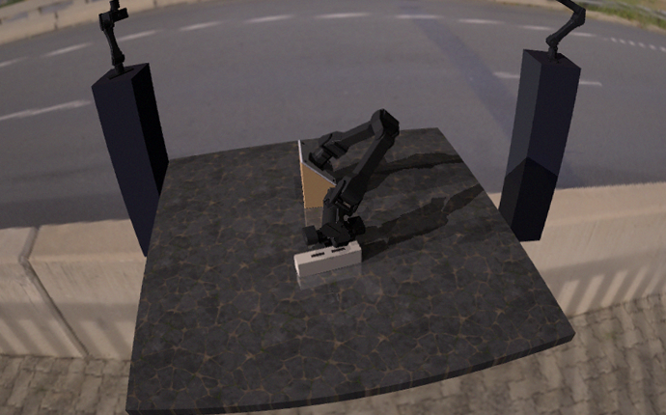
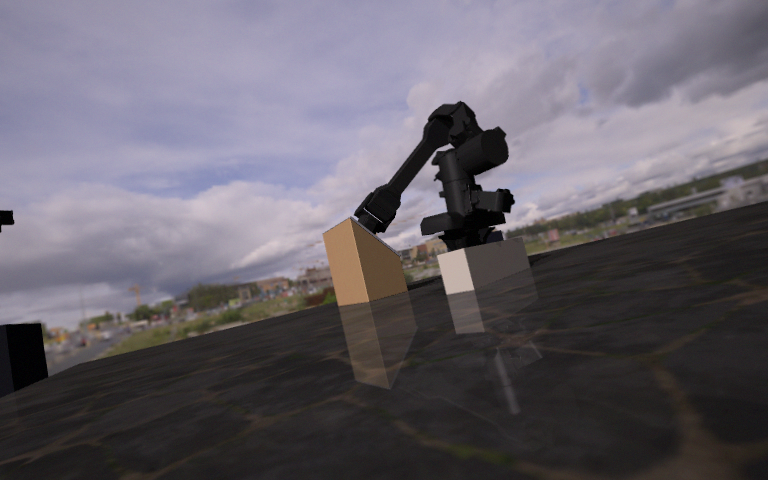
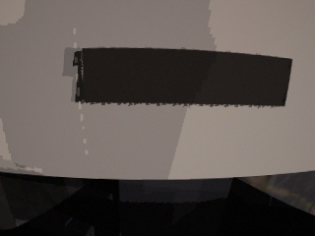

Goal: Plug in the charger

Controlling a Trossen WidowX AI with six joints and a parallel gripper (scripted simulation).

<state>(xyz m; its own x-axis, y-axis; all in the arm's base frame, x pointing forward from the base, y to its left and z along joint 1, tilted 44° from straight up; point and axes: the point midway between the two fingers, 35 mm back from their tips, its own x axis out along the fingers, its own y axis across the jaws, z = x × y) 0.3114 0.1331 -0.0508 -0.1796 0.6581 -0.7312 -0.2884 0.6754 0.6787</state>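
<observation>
The gripper (image 1: pixel 339 242) (image 2: pixel 471 242) (image 3: pixel 163 176) is clamped on the dark charger (image 3: pixel 175 190), between its fingers. Directly beneath the gripper lies the white power strip (image 1: pixel 330 263) (image 2: pixel 500 264) (image 3: pixel 123 143).

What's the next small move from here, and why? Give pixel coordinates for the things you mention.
I'd probably ease the hand (image 1: pixel 336 243) (image 2: pixel 472 243) straight down, keeping it upright: it is closed on something, poised at the far long edge of the white power strip (image 1: pixel 328 260) (image 2: pixel 498 264). I'd confirm outlet alignment first; the prongs are hidden.
</observation>
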